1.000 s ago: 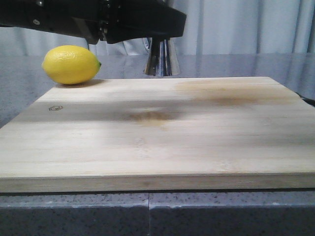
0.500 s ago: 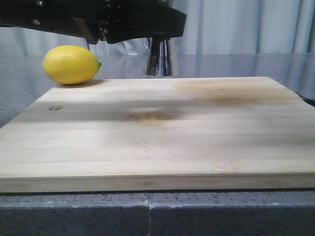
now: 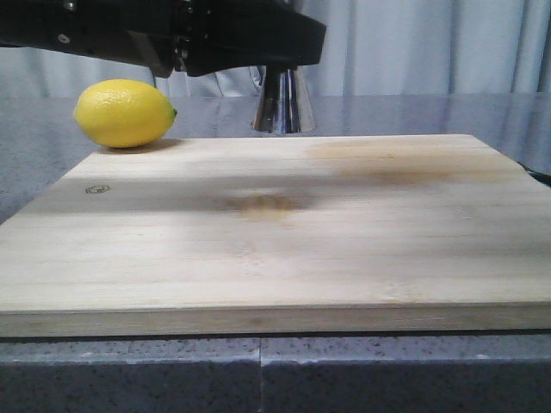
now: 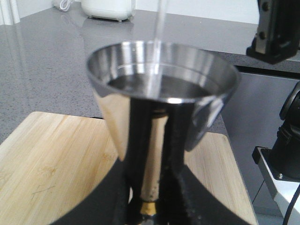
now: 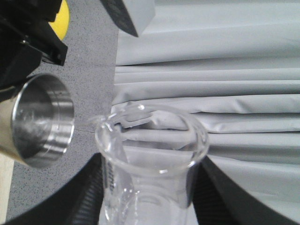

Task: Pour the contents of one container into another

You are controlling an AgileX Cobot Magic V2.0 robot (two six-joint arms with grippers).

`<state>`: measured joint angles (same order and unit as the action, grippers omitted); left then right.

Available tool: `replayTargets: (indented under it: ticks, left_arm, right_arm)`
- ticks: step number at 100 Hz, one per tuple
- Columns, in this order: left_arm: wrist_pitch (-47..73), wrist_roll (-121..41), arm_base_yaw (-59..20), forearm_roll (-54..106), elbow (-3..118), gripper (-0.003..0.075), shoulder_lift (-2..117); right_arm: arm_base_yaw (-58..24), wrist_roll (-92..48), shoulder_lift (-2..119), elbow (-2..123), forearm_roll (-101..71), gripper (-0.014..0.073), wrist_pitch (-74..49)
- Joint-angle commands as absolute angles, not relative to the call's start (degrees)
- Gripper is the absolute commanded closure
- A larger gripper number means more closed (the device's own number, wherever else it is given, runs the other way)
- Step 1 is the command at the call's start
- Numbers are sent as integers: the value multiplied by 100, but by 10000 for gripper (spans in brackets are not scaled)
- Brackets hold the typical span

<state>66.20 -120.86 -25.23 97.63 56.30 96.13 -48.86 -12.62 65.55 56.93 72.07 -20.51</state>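
Nothing has moved since the earlier frames: the black left arm, the yellow lemon (image 3: 125,113) and the pale wooden cutting board (image 3: 284,232) on the grey speckled table (image 3: 34,155) are in the same places.

The pouring step is in hand. The left claw (image 4: 149,206) is closed on the narrow waist of the tall shiny steel hourglass jigger (image 4: 161,89), holding it upright over the far edge of the board. A thin clear stream falls into its cup, which already holds liquid. The right claw (image 5: 150,206) grips the small clear glass beaker (image 5: 150,159), tilted with its pour lip toward the jigger. The beaker looks almost empty, though the glass is hard to read.

Next, I think the beaker should be brought upright before the jigger overflows. Polished steel and smooth glass are both slippery
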Motion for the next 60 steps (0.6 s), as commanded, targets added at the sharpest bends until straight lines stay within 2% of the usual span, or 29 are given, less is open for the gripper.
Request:
replayTargets:
  ticks: [1, 60]
  left_arm:
    - [7118, -12051, -2503, 10186, 5776, 739, 9329]
    - [7118, -12051, -2503, 10186, 5776, 739, 9329]
  right_arm:
    - [-4891, -1304, 6453, 5906, 7422, 399, -1977]
    - [-4891, -1304, 6453, 5906, 7677, 399, -1977]
